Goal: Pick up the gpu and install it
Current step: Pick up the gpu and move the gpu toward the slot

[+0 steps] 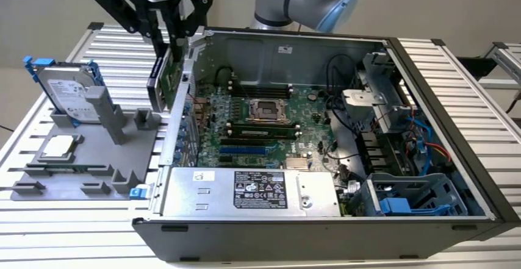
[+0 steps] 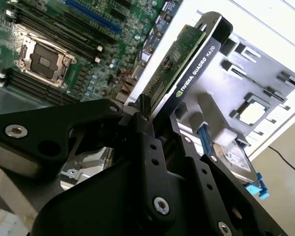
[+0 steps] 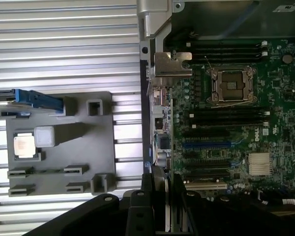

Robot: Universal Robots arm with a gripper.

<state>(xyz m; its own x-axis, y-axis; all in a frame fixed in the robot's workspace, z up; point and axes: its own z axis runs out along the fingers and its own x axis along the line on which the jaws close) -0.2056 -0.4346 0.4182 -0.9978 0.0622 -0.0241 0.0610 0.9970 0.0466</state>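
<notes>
In the exterior view, the gripper (image 1: 173, 43) hangs at the upper left, its black fingers clamped on the top edge of the gpu (image 1: 163, 80). The card hangs upright in the air, just outside the open computer case (image 1: 326, 238), by its wall on the exterior view's left. Beyond it stands a gray fixture (image 1: 89, 159) carrying an upright hard drive (image 1: 69, 92) and a flat CPU chip (image 1: 61, 148). Inside the case lie the motherboard (image 1: 252, 129) and the power supply (image 1: 244, 190).

In the second wrist view, the gripper (image 2: 155, 115) grips the gpu (image 2: 187, 64) between green board and black cooler. The motherboard's CPU socket (image 2: 42, 59) lies on one side, the fixture (image 2: 275, 88) on the other.

In the first wrist view, the gpu (image 3: 167, 167) shows edge-on, its silver bracket (image 3: 172, 64) at the far end, over the case wall between the fixture (image 3: 59, 162) and the motherboard (image 3: 236, 128).
</notes>
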